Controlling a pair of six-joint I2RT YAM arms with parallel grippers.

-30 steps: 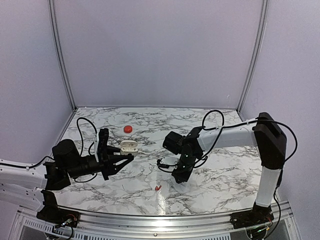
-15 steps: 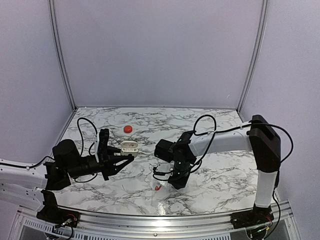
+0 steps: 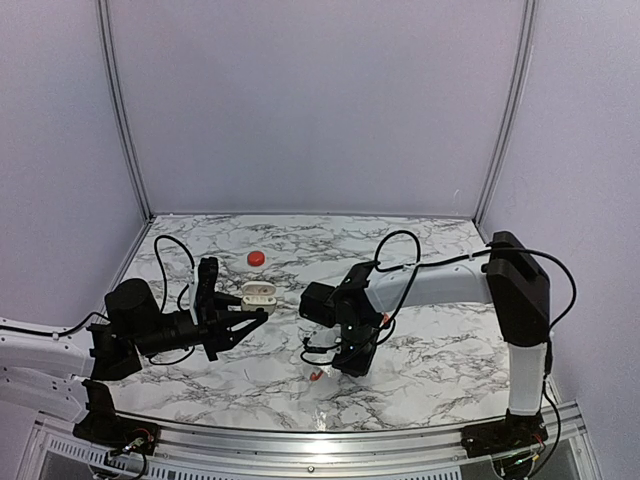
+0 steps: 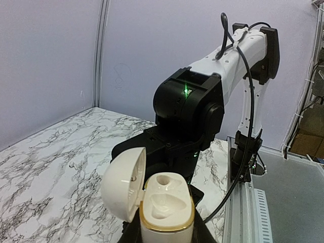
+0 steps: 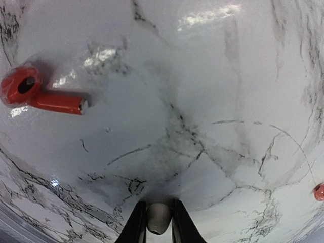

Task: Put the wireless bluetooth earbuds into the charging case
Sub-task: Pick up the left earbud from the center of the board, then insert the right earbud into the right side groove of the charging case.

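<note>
Right end effector (image 3: 345, 365), fingers (image 5: 137, 225) together, has slid frontward near the earbud (image 3: 316, 376); left end effector (image 3: 242, 302) clamps the case (image 4: 167, 212).

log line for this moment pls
left tool: holding open white charging case | right tool: low over table beside red earbud, not gripping it | earbuds seated: none
</note>
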